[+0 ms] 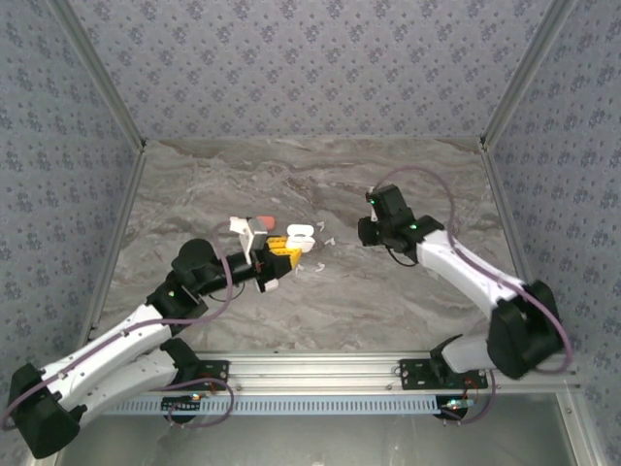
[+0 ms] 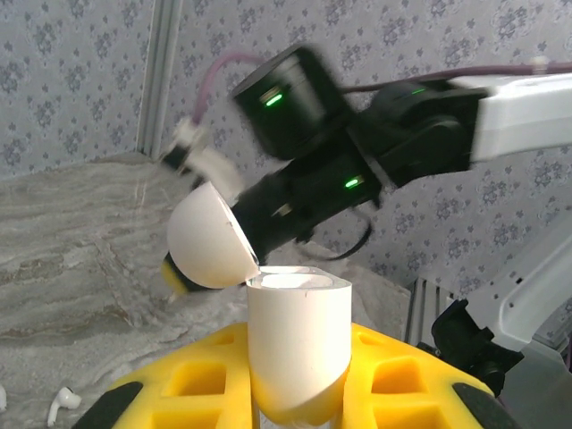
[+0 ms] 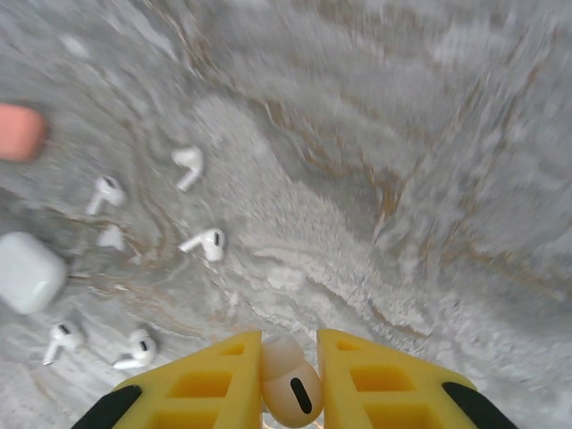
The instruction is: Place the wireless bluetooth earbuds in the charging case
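My left gripper [image 2: 298, 380] is shut on a white charging case [image 2: 298, 326], held upright between the yellow fingers with its lid [image 2: 207, 239] swung open to the left. In the top view the case [image 1: 300, 236] is at the table's middle, at the tip of the left gripper [image 1: 280, 248]. My right gripper [image 3: 289, 357] is shut on a white earbud [image 3: 290, 386], above bare marble. It hangs to the right of the case, apart from it, in the top view [image 1: 366, 233]. Several white earbuds [image 3: 206, 243] lie loose on the table to its left.
A closed white case [image 3: 27, 271] and an orange-red object [image 3: 20, 131] lie on the marble at the left of the right wrist view. More small earbuds [image 1: 316, 266] are scattered just below the held case. Patterned walls close in the table on three sides.
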Controlling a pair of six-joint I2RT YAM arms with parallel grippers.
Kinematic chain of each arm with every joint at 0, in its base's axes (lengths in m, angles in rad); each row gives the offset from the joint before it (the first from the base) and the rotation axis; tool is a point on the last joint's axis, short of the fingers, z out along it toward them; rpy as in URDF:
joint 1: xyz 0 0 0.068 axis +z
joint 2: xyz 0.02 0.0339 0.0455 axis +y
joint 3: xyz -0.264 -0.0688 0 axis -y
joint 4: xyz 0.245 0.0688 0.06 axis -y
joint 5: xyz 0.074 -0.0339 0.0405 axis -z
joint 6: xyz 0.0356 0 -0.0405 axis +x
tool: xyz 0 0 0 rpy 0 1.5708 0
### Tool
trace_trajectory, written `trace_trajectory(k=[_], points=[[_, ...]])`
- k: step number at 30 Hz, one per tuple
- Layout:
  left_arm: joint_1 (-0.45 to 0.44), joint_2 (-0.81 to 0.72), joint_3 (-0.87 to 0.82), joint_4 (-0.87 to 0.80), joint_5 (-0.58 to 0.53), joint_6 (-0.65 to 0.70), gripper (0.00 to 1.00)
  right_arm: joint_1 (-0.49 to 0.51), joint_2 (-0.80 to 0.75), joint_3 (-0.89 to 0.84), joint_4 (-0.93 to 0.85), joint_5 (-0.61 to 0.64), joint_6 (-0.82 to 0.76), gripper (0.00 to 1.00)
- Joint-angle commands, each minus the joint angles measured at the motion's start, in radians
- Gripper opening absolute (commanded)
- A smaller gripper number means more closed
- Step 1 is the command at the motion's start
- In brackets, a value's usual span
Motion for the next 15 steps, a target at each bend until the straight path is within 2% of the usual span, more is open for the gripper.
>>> trace_trajectory(k=[1,8,15], points=[[-0.006,0.044,0.004,0.087,0.010,-0.028,0.00,0.006,-0.155,-0.049,0.021,-0.008,-0.118,0.23],[-0.006,0.218,0.073,0.163,0.062,-0.097,0.00,0.011,-0.435,-0.068,0.033,-0.121,-0.262,0.23],[-0.006,0.352,0.136,0.246,0.125,-0.175,0.00,0.058,-0.523,-0.012,-0.002,-0.147,-0.385,0.23]])
